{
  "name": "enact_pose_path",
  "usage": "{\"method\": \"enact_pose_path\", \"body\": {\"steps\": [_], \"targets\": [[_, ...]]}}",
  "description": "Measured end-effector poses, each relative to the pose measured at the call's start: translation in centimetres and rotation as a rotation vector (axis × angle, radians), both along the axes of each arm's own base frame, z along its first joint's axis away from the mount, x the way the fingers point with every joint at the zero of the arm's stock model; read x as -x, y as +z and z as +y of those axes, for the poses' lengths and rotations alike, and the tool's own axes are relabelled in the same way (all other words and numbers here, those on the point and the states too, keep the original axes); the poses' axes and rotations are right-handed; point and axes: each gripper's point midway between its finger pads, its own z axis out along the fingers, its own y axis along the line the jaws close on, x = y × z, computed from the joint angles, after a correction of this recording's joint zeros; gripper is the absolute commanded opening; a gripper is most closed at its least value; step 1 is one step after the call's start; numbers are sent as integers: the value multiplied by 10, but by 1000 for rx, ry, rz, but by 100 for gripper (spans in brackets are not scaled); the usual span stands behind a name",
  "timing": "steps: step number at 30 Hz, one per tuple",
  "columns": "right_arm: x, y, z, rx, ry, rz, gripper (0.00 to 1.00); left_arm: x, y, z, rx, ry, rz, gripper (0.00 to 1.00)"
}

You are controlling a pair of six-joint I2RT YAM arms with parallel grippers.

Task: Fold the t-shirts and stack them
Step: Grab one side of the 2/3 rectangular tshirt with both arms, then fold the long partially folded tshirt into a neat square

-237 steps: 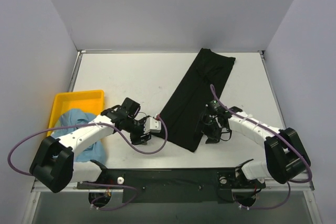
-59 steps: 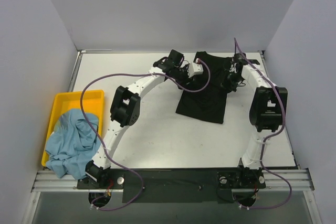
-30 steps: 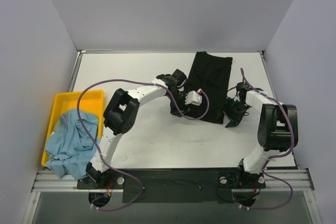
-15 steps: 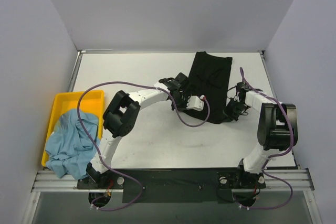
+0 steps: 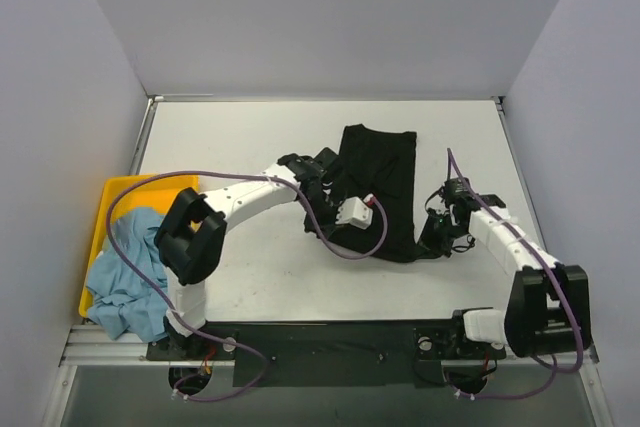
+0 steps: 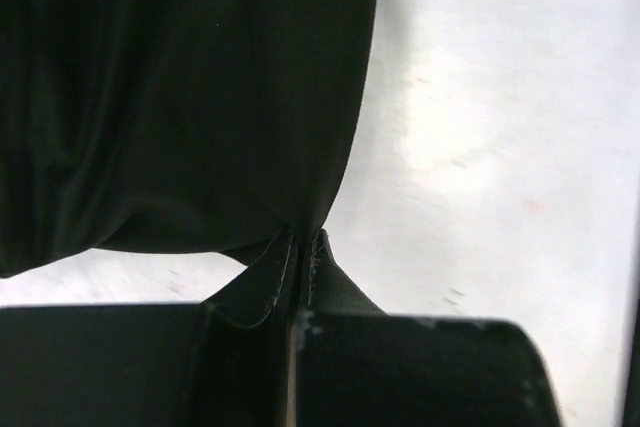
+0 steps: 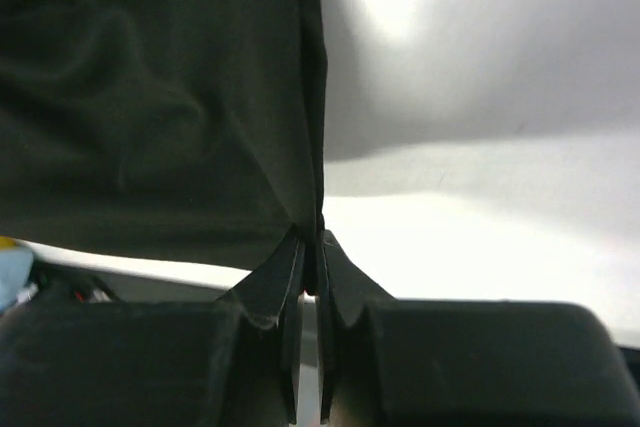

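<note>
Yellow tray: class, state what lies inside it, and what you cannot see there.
A crumpled light blue t-shirt fills most of the yellow tray and spills over its near edge; the far end is bare. Whatever lies under the cloth is hidden.

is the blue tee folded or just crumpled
Crumpled, not folded: the light blue t-shirt lies in a wrinkled heap in the yellow tray, spilling over its near edge.

Top view: even diffuse light, sharp, faint shadows. Wrist views: table (image 6: 480,97) washed out, glare patches; black t-shirt (image 6: 180,97) underexposed, folds barely visible; near foreground out of focus.
</note>
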Motion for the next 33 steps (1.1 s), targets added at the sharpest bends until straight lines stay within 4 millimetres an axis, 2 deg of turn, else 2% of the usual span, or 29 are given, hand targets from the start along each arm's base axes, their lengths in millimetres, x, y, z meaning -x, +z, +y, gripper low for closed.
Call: {"method": "enact_pose_path", "body": {"steps": [2,5,10,13,16,19,21,23,26,33], "targets": [[16,10,10,-23,46,-12,0,26,17,12,1,-16,42,0],[52,26,28,-53,151,-1,0,68,39,33,-3,-49,102,0],[106,49,57,-107,333,16,0,133,61,69,-40,-106,211,0],[136,58,67,-136,417,56,0,155,75,82,-30,-112,260,0],[148,66,73,-141,456,98,0,165,86,85,-7,-101,285,0],[139,77,80,-133,466,110,0,166,91,90,-6,-59,308,0],[123,86,88,-133,468,106,0,156,93,97,-10,30,333,0],[99,94,96,-138,457,85,0,138,94,104,-9,133,339,0],[58,97,101,-156,409,61,0,98,101,110,19,276,311,0],[-27,95,100,-176,328,33,0,27,112,95,67,384,252,0]]}}
